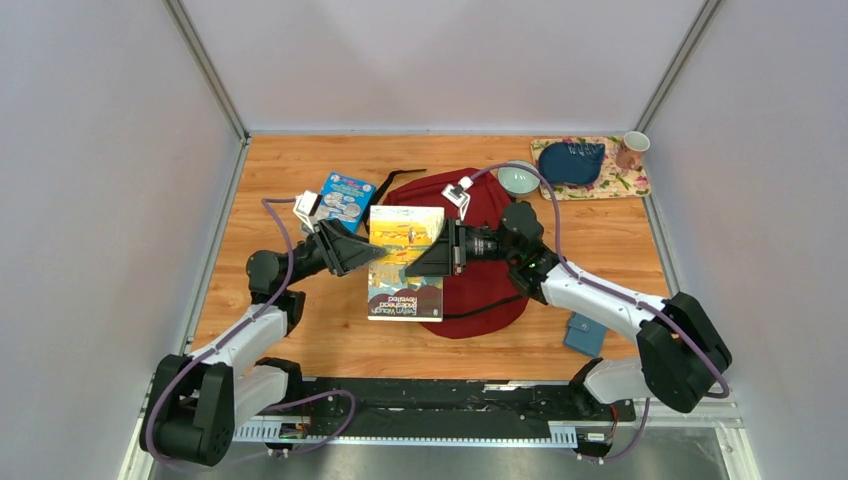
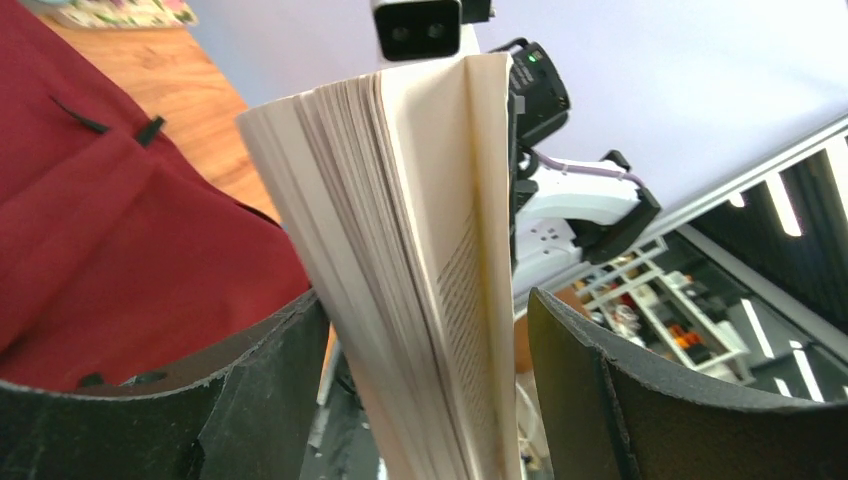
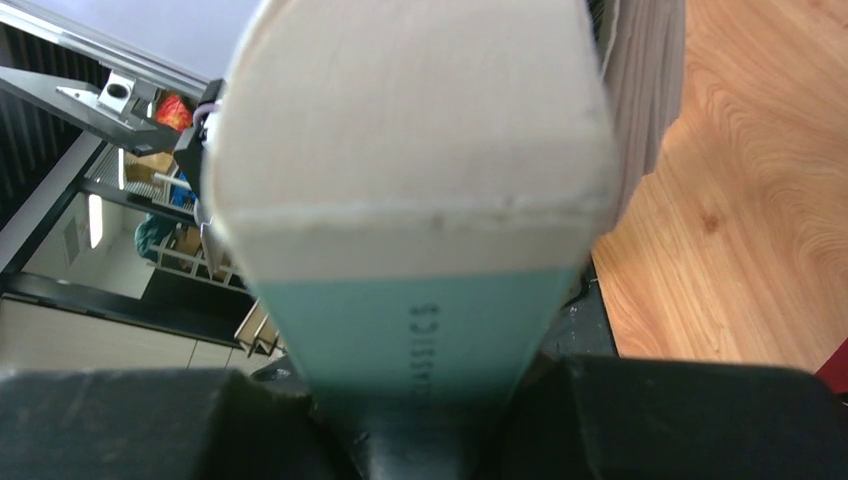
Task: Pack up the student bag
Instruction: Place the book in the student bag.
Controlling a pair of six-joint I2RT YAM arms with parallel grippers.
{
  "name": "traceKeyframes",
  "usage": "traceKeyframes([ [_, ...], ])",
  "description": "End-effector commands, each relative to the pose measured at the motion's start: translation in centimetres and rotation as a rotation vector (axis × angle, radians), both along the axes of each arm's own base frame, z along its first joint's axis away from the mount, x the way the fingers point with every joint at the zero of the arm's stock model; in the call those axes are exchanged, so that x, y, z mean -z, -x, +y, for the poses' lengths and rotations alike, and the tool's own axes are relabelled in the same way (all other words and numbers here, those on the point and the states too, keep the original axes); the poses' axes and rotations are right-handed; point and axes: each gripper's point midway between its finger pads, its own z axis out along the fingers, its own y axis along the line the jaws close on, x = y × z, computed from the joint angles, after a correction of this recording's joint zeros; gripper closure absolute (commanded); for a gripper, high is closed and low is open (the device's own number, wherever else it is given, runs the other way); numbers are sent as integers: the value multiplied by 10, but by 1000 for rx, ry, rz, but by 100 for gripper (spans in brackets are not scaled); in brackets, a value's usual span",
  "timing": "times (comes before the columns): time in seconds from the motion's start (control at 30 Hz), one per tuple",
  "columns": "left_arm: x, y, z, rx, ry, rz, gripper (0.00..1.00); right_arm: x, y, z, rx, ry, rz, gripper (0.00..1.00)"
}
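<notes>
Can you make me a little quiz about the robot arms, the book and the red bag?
1. True or false: the book is already inside the bag.
2. Which one is clamped on the book? A) left gripper B) right gripper C) neither
3. Fill in: the blue wallet lies on the table beside the ____ arm.

Key:
1. False. It is held up outside the bag.
2. B. The right gripper grips the spine, and the left gripper stands open around the pages.
3. right
</notes>
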Motion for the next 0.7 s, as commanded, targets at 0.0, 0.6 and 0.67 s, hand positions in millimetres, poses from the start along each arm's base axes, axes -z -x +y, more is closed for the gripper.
traceKeyframes([
  [0.0,-31,29,-3,113,82,-134,21,-41,8,2,-97,-96,-146,100],
  [0.6,10,-1,-6,-41,-99,-73,100,32,-63,-25,244,367,-98,27],
  [0.67,11,-16,2,-177,-137,-113,100,36,-84,-49,426,402,-76,12],
])
